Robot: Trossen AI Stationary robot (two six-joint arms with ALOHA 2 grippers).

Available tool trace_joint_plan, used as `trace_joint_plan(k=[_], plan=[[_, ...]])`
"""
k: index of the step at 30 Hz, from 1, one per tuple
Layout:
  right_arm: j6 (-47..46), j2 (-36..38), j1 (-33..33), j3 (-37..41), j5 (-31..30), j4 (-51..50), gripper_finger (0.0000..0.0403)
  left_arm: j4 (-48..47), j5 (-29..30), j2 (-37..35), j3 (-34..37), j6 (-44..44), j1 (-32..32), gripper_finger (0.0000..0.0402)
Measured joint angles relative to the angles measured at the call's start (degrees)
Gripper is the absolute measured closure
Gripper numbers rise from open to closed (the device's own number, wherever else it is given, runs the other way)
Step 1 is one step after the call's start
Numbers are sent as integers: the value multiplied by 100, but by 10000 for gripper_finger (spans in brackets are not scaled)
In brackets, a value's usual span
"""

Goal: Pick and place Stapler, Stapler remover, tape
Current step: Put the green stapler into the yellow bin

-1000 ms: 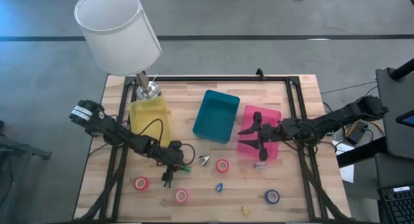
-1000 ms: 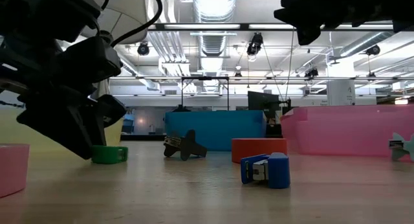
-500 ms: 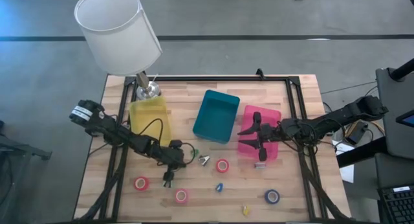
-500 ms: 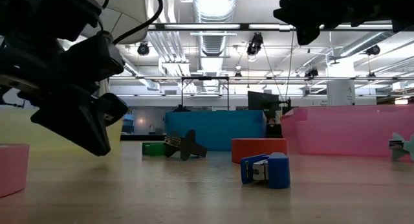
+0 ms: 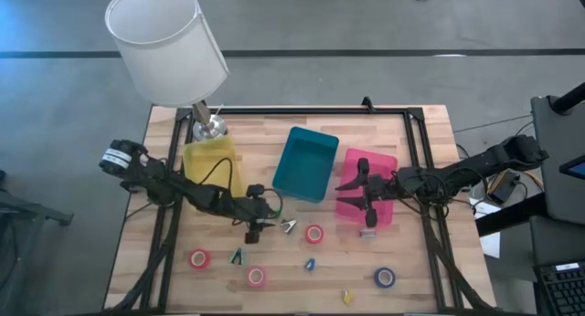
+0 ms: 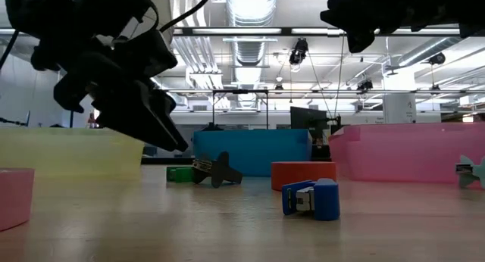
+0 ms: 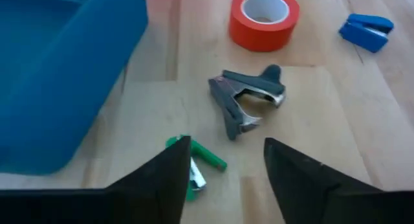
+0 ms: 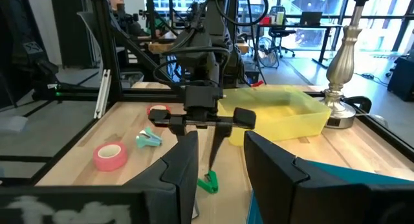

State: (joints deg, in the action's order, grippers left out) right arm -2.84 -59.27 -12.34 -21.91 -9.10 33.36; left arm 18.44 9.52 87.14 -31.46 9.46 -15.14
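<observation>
My left gripper point(image 5: 257, 227) point(image 7: 226, 153) hangs open above the table, in front of the teal bin point(image 5: 306, 163), touching nothing. Just ahead of its fingers lie a small green stapler point(image 7: 206, 160) point(image 6: 179, 173) and a grey stapler remover point(image 7: 249, 101) point(image 5: 289, 226). A red tape roll point(image 7: 264, 13) point(image 5: 314, 234) and a blue stapler point(image 7: 367, 30) point(image 5: 310, 263) lie farther toward the right. My right gripper point(image 5: 353, 195) point(image 8: 220, 146) waits open over the pink bin point(image 5: 379, 163). Two more red-pink tape rolls point(image 5: 199, 258) point(image 5: 257, 277) and a blue-purple one point(image 5: 384, 278) rest flat near the front.
A yellow bin point(image 5: 212, 170) stands at the far left beside a lamp point(image 5: 169, 42). A teal-green clip-like thing point(image 5: 238, 257) point(image 8: 149, 138) lies between the two front-left tape rolls. A small yellow piece point(image 5: 347, 296) sits at the front edge.
The green stapler has slid along the table away from my left gripper, toward the teal bin and the grey stapler remover. My left gripper has then risen and gone toward the far right after it. A teal-green thing now shows where the gripper stood.
</observation>
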Motion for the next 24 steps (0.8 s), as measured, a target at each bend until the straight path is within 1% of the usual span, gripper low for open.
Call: trace_joint_plan(k=[3, 6, 11, 24], plan=[[-4, 0, -2, 0, 0, 0, 287, -145, 292, 6, 0, -13, 36, 181], [-7, 0, 0, 0, 0, 0, 285, -272, 539, 10, 0, -35, 58, 179], [-19, 0, -1, 0, 0, -2, 282, -262, 561, 10, 33, 145, 62, 185], [-19, 0, -2, 2, 0, -2, 300, -254, 601, 10, 85, 763, 68, 193]])
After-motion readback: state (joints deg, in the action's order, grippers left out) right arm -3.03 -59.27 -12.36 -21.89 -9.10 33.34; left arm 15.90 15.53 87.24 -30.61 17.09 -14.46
